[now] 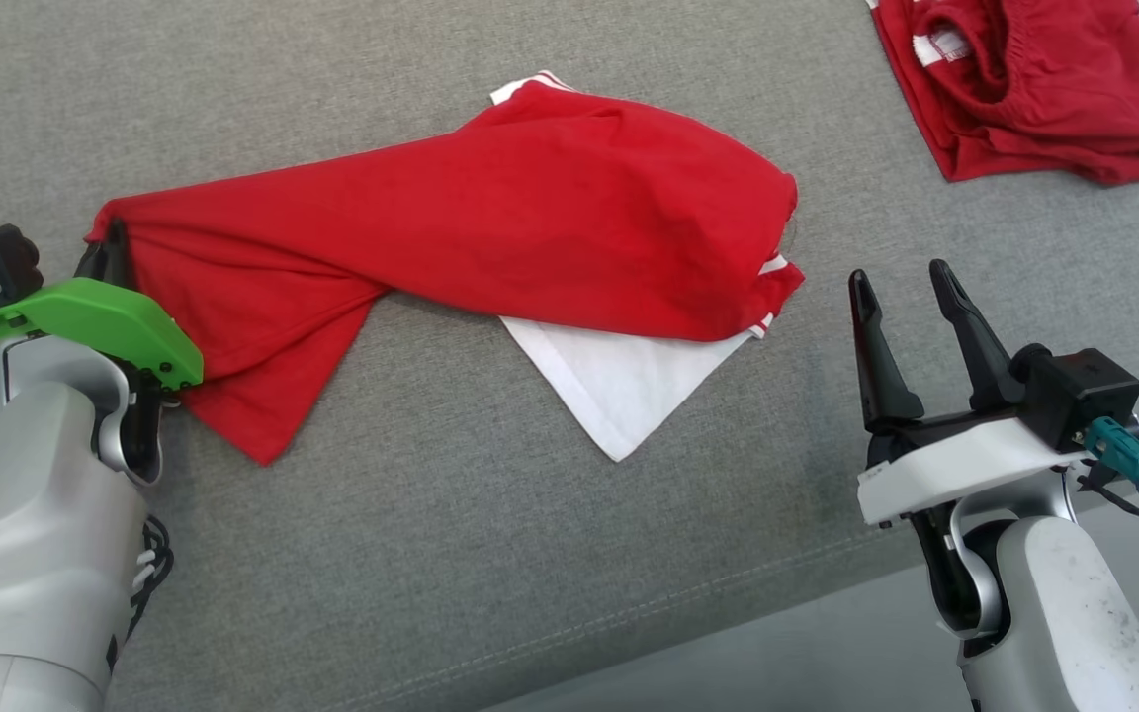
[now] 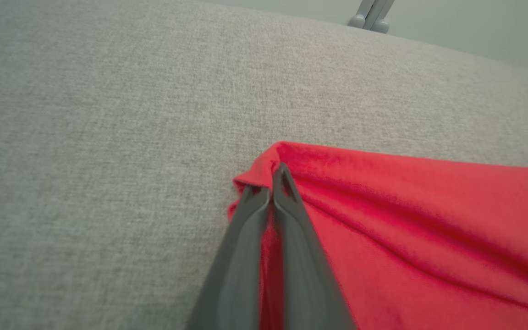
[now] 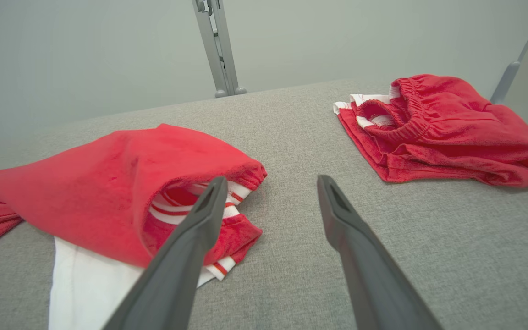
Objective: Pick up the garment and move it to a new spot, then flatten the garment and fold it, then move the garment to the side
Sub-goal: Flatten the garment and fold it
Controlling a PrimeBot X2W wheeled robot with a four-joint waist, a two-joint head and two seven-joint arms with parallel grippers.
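Garment [image 1: 530,218] corner apparently within left gripper [image 2: 267,181]

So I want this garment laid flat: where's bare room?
Bare: the grey fabric surface between the red-and-white garment and the robot, and the gap between that garment and the red shorts. Crowded: the left end, where the left gripper pinches the garment.

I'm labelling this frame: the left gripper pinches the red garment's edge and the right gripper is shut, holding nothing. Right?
Not quite. The right gripper is open, jaws apart in the right wrist view, holding nothing. The left gripper does pinch the edge of the red garment.
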